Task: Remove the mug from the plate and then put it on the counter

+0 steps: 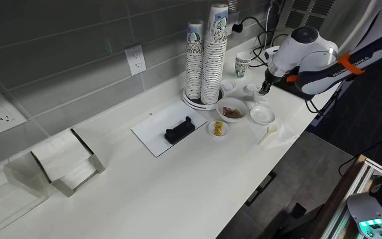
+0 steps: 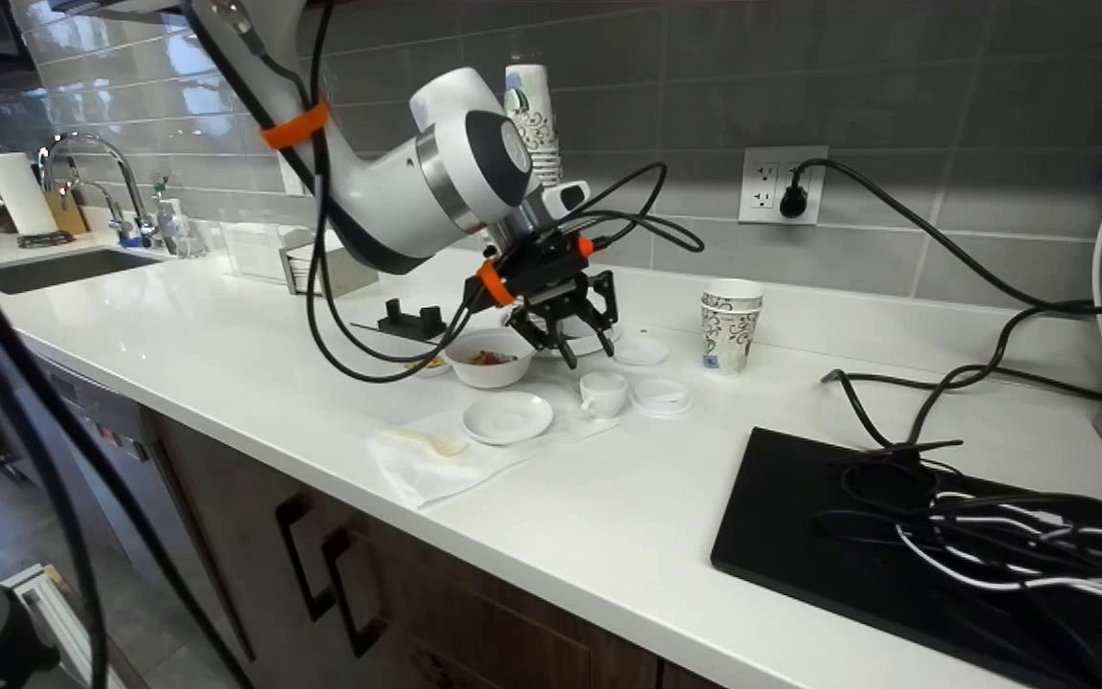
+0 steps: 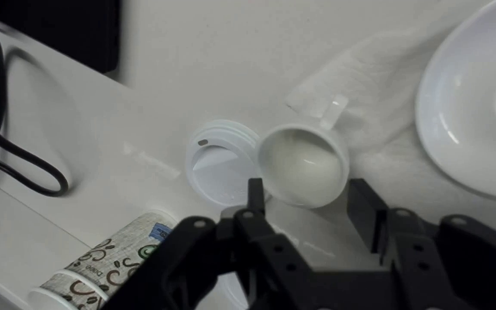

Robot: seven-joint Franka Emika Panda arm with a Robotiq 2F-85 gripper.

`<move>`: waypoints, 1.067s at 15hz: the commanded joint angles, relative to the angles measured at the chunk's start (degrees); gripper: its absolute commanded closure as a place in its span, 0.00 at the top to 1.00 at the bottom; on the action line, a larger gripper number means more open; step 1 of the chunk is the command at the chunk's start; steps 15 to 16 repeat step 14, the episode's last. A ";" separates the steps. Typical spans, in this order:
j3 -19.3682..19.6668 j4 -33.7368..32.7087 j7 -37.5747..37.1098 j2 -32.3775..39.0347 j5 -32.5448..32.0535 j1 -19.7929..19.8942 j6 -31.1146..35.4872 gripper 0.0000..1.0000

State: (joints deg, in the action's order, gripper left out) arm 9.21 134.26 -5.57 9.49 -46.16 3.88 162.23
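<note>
The small white mug (image 3: 304, 155) stands upright on the white counter (image 1: 164, 192), apart from the plate. Its inside looks empty in the wrist view, and its handle points away from my gripper. The plate (image 2: 507, 418), a round white saucer with nothing on it, lies a short way off on a thin napkin; the wrist view cuts part of it off. My gripper (image 2: 588, 358) hangs just above the mug, jaws apart, nothing held. In the wrist view the fingertips (image 3: 255, 191) appear on either side of the mug's near rim. In an exterior view the gripper partly covers the mug (image 1: 259, 97).
A white lid (image 3: 218, 168) lies right beside the mug. Around it are patterned paper cups (image 2: 731, 325), a white bowl (image 2: 486, 375) with wrappers, a pale spoon (image 1: 268, 133) and tall cup stacks (image 1: 215, 63). A black board (image 2: 761, 517) with cables lies nearby.
</note>
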 commanded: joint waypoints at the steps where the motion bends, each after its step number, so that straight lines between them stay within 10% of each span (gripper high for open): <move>1: 0.39 7.01 -7.94 -6.98 -1.25 -1.07 0.51 0.85; 4: 0.39 11.56 -13.82 -11.19 -1.68 -0.95 1.43 1.00; 10: -0.50 23.05 -35.36 -27.80 -19.91 1.59 1.82 1.00; 11: 0.19 17.18 -29.54 -19.63 -14.26 -0.15 0.44 1.00; 16: 0.04 21.53 -33.35 -26.00 -17.81 0.45 0.60 1.00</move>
